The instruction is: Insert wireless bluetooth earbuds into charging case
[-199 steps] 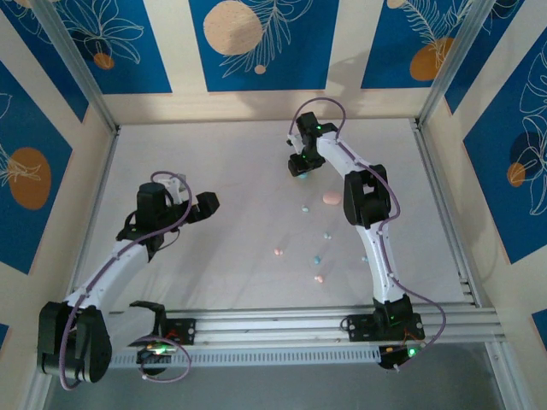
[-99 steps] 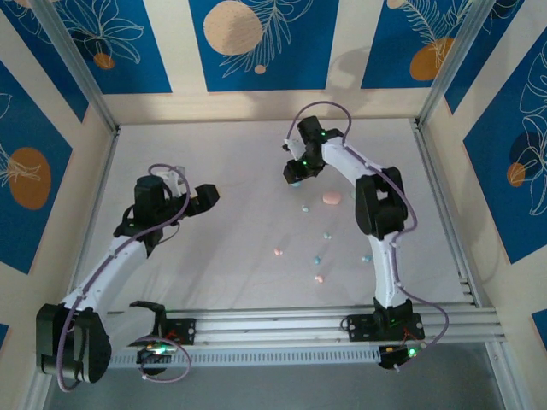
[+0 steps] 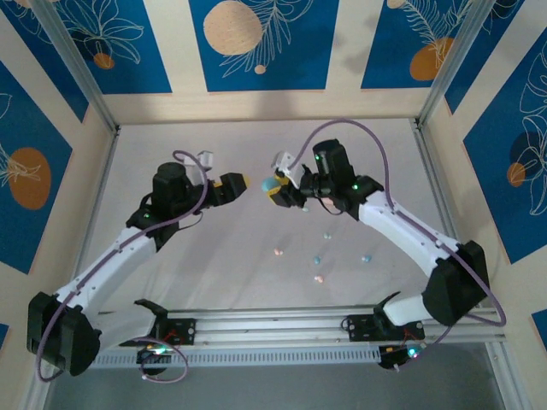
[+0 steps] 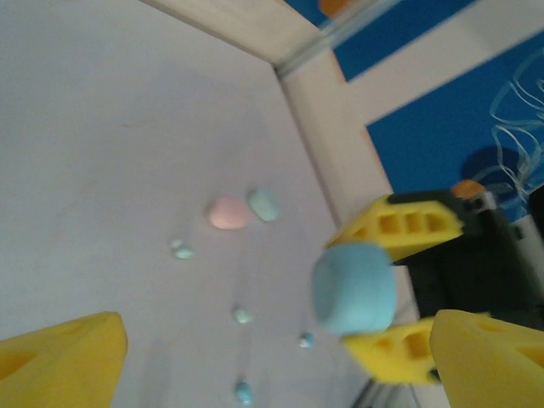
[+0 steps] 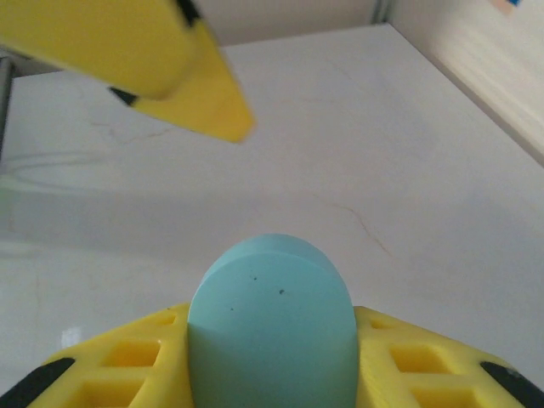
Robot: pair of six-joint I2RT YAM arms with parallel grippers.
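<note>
When you look from the top, the right gripper pinches a blue case up over the counter. The left gripper sits just beside it at 9 o'clock. Tiny earbuds lie on the counter at 5 o'clock from the case.

From the left wrist, the left gripper's two yellow fingers stand wide apart at the bottom. The blue case is between 4 and 5 o'clock, squeezed by the right gripper. A pink case and a teal case lie side by side on the counter. Earbuds dot the counter at 6 o'clock from them.

From the right wrist, the blue case stands upright between the right gripper's fingers. One left gripper finger pokes in at 11 o'clock.
</note>
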